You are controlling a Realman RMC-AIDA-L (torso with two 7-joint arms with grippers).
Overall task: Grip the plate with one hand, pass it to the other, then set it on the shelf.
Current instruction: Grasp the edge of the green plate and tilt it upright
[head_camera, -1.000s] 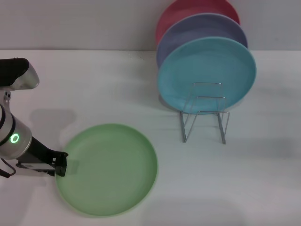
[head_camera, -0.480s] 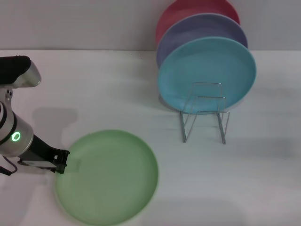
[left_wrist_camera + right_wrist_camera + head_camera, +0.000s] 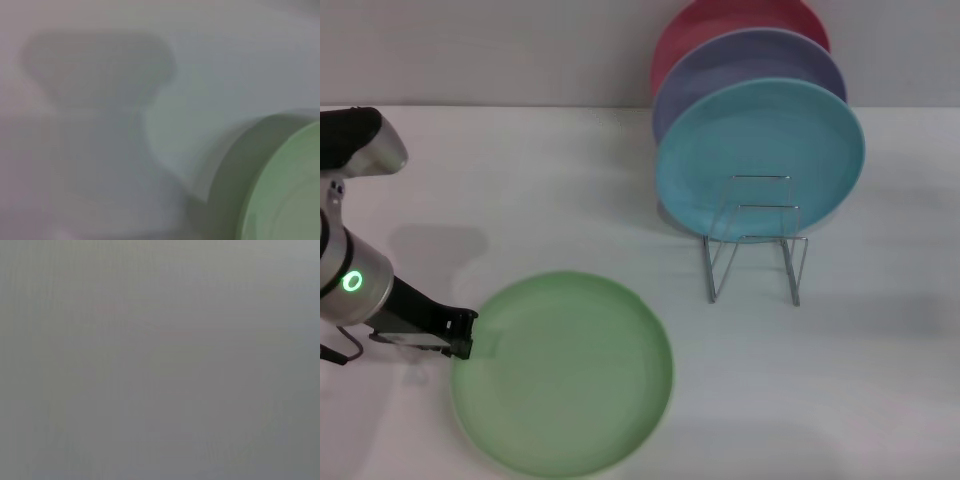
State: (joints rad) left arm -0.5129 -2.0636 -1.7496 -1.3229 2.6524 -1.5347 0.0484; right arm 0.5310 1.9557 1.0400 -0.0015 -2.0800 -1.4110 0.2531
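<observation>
The light-green plate (image 3: pixel 565 372) is at the front left of the white table, and its shadow suggests it is raised off the surface. My left gripper (image 3: pixel 461 335) is at the plate's left rim and is shut on it. In the left wrist view the plate's rim (image 3: pixel 287 190) shows above a dark shadow on the table. The silver wire shelf (image 3: pixel 754 243) stands to the right of centre, and its front loops hold nothing. My right gripper is out of view, and the right wrist view shows only plain grey.
A light blue plate (image 3: pixel 760 155), a purple plate (image 3: pixel 745 60) and a red plate (image 3: pixel 720 22) stand upright one behind the other at the back of the shelf. The table (image 3: pixel 550 190) runs back to a wall.
My left gripper has moved to the right and a little up with the green plate. The plate now looks bigger and sits closer to the shelf.
</observation>
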